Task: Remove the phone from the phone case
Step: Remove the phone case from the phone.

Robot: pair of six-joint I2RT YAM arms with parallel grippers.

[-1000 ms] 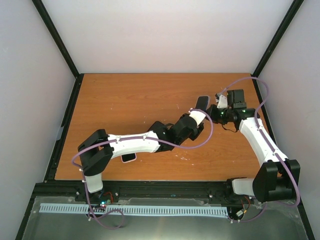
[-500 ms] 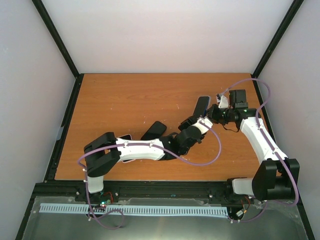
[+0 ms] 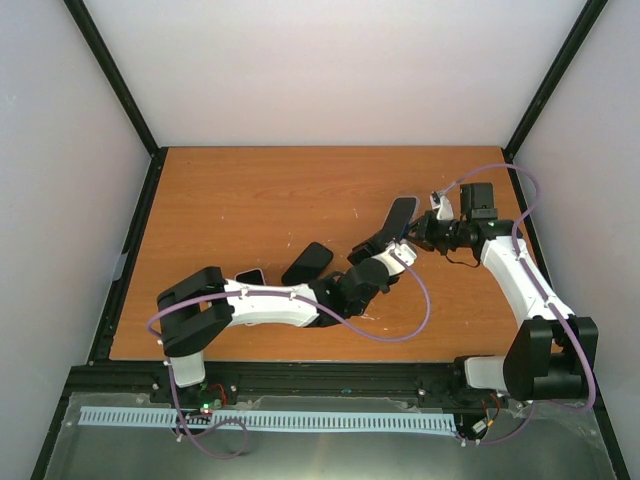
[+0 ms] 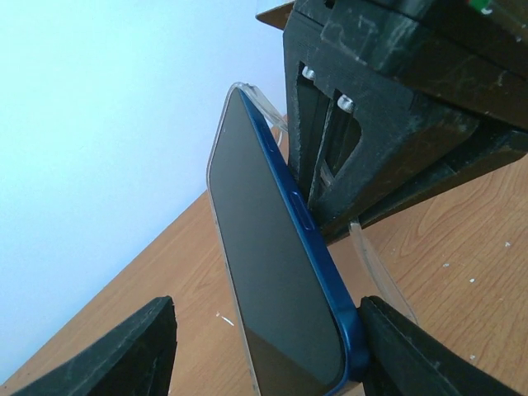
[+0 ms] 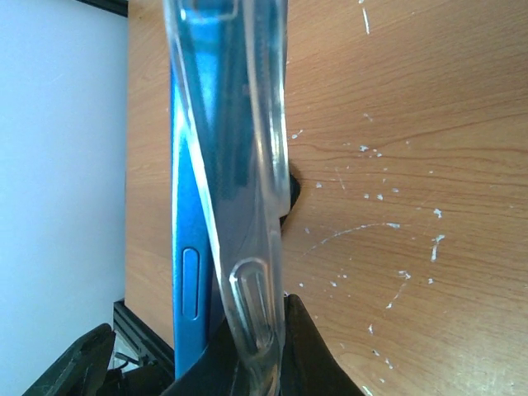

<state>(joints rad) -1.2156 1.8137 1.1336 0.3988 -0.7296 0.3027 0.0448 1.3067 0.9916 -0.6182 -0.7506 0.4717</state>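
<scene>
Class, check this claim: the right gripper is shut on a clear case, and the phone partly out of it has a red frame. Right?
Wrong on one point: the phone has a blue frame, not red; the right wrist view shows it. The right gripper is indeed shut on the clear case, with the phone partly out of it.
</scene>
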